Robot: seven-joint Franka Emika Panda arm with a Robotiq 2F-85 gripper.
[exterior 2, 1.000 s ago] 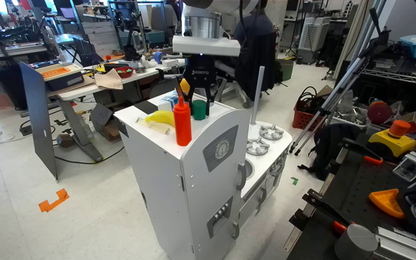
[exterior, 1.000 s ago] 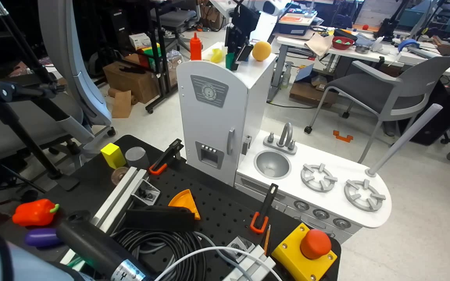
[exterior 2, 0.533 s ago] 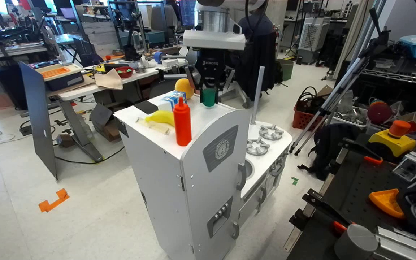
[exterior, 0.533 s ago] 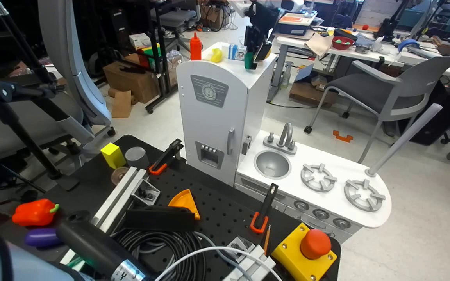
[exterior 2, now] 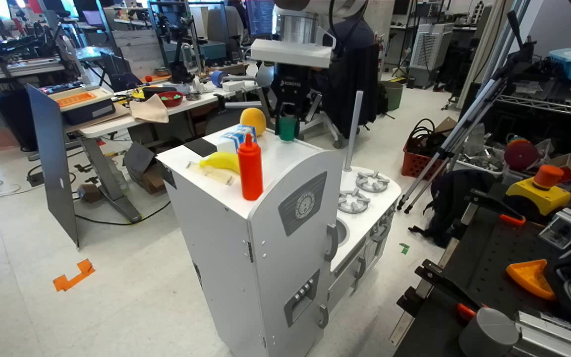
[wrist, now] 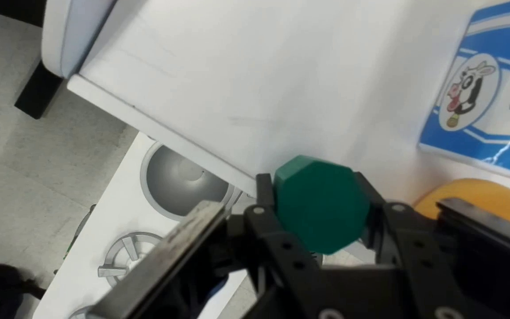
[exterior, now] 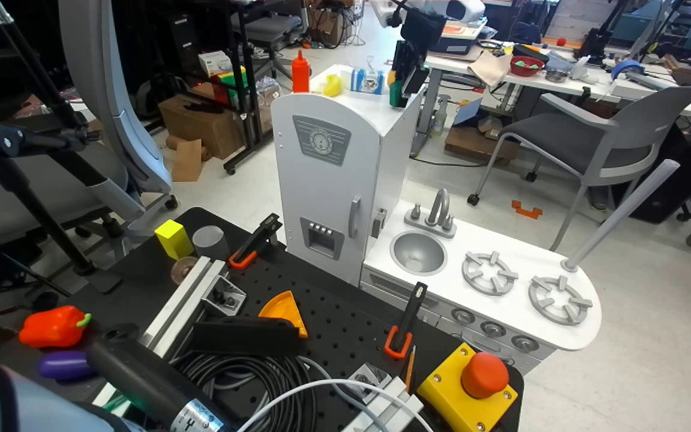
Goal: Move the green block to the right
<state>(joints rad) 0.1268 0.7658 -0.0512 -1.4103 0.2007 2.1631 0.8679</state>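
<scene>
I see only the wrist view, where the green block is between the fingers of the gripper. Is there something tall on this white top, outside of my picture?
Observer: Yes, a red bottle stands upright there.
Operator: Thank you. Does anything yellow lie there also, which I do not see?
Observer: Yes, a banana.
Operator: Is the green block directly beside this banana?
Observer: No; in an exterior view, the milk carton shows between the two.
</scene>
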